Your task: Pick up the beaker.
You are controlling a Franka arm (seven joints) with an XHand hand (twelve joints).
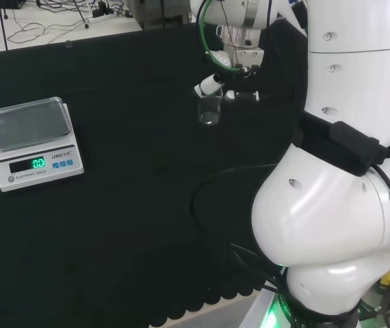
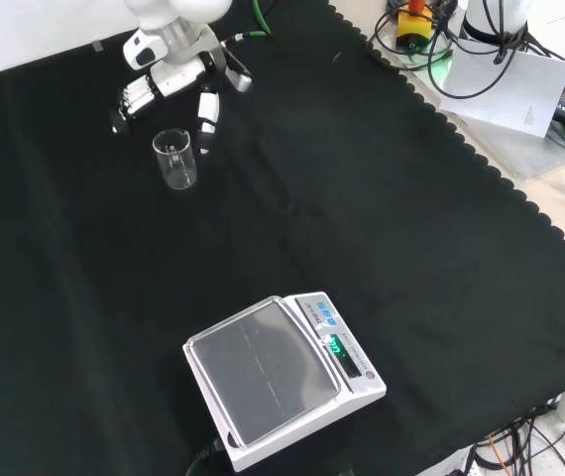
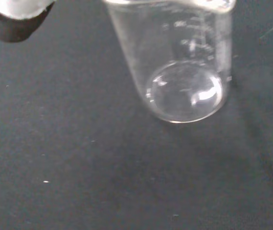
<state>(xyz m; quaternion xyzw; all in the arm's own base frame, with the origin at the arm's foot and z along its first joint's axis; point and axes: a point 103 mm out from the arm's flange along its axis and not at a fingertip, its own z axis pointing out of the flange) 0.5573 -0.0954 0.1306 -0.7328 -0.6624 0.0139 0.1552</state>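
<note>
An empty clear glass beaker stands upright on the black cloth, seen in the head view as the beaker just left of the arm's links. The black and white hand hovers just behind and above it in the front view, open. One group of fingers reaches to the beaker's left and the thumb points down near its right rim. Neither visibly touches the glass. In the head view a white fingertip sits just above the rim. In the wrist view the beaker is close, its round base showing.
A white digital scale with a grey pan stands near the front of the cloth in the front view, and at the left as the scale in the head view. The cloth's scalloped edge runs along the right, with cables beyond.
</note>
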